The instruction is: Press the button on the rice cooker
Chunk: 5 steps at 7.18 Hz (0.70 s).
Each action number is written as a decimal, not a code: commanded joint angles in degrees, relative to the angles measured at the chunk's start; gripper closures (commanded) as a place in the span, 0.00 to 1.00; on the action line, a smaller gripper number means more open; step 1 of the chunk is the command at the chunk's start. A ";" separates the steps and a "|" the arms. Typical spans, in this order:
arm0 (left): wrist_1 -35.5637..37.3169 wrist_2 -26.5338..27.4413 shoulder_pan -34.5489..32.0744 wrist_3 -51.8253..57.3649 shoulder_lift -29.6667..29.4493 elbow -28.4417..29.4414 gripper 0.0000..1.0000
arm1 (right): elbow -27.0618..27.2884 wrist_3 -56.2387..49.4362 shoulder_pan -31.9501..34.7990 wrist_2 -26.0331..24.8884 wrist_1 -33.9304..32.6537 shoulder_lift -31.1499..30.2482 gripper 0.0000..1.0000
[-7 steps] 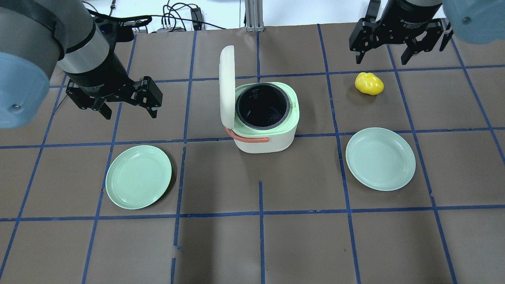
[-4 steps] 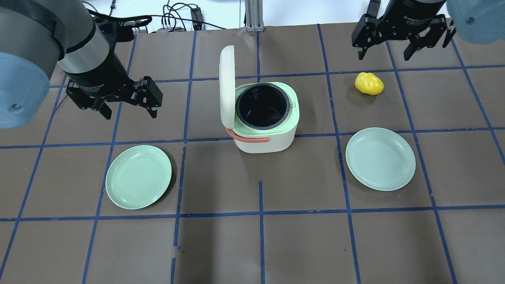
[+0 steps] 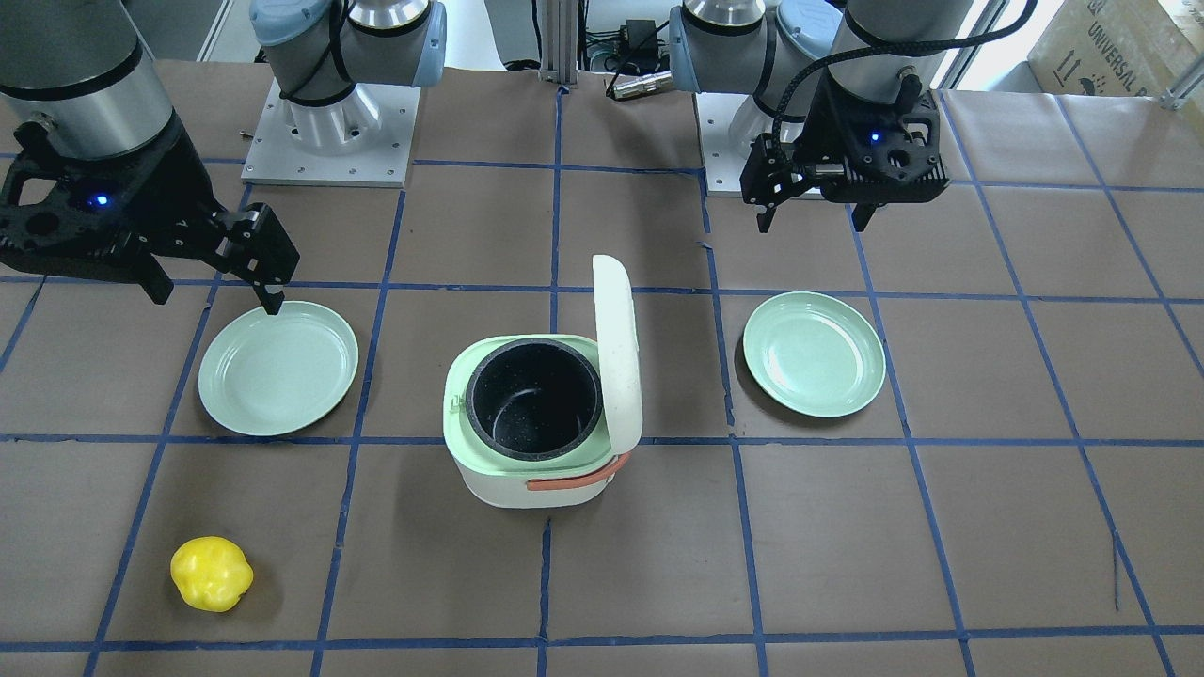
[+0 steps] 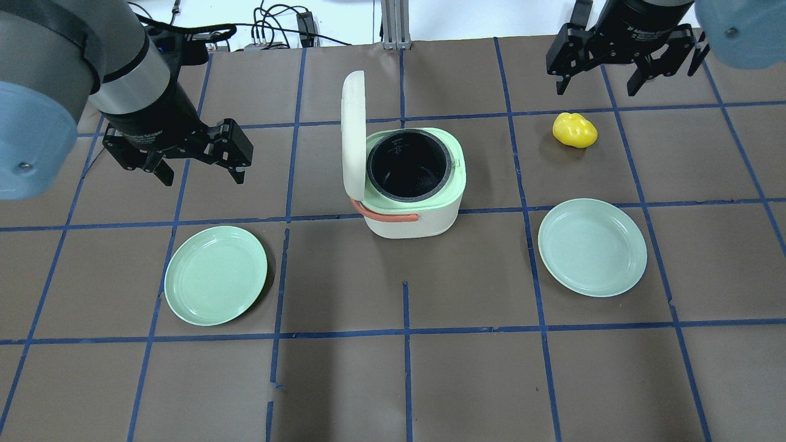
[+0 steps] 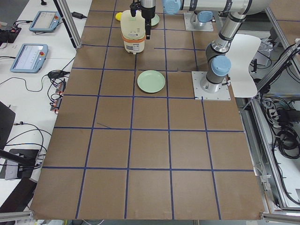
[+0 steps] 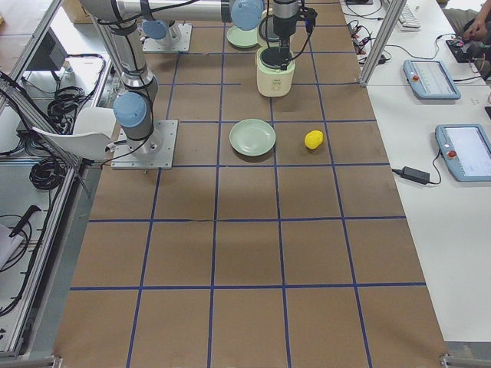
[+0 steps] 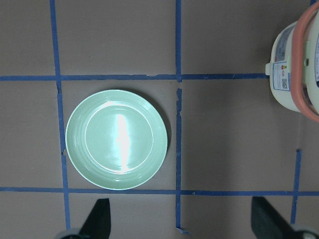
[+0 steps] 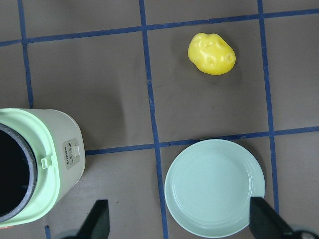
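Note:
The cream-white rice cooker point(image 4: 424, 224) stands mid-table with its lid point(image 4: 353, 132) swung up and open. The black inner pot point(image 4: 408, 164), mint rim and orange handle point(image 4: 384, 215) show. It also shows in the front view point(image 3: 527, 484). Its small front panel point(image 8: 72, 152) shows in the right wrist view. My left gripper point(image 4: 202, 175) is open and empty, to the left of the cooker and apart from it. My right gripper point(image 4: 595, 86) is open and empty at the far right, beyond a yellow toy pepper point(image 4: 575, 130).
Two mint-green plates lie on the brown paper: one at front left point(image 4: 216, 275), below my left gripper, and one at front right point(image 4: 592, 247). The pepper also shows in the front view point(image 3: 212, 574). Blue tape lines grid the table.
My right gripper has stayed where it was, beyond the pepper. The left arm and the cooker have not moved.

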 commanded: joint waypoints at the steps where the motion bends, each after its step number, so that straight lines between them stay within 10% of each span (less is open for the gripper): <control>1: 0.00 0.00 0.00 0.00 0.00 0.00 0.00 | 0.10 -0.02 0.12 0.24 0.43 -0.02 0.00; 5: 0.00 0.00 0.00 0.00 0.00 0.00 0.00 | 1.34 -1.16 0.12 0.33 0.61 -0.19 0.00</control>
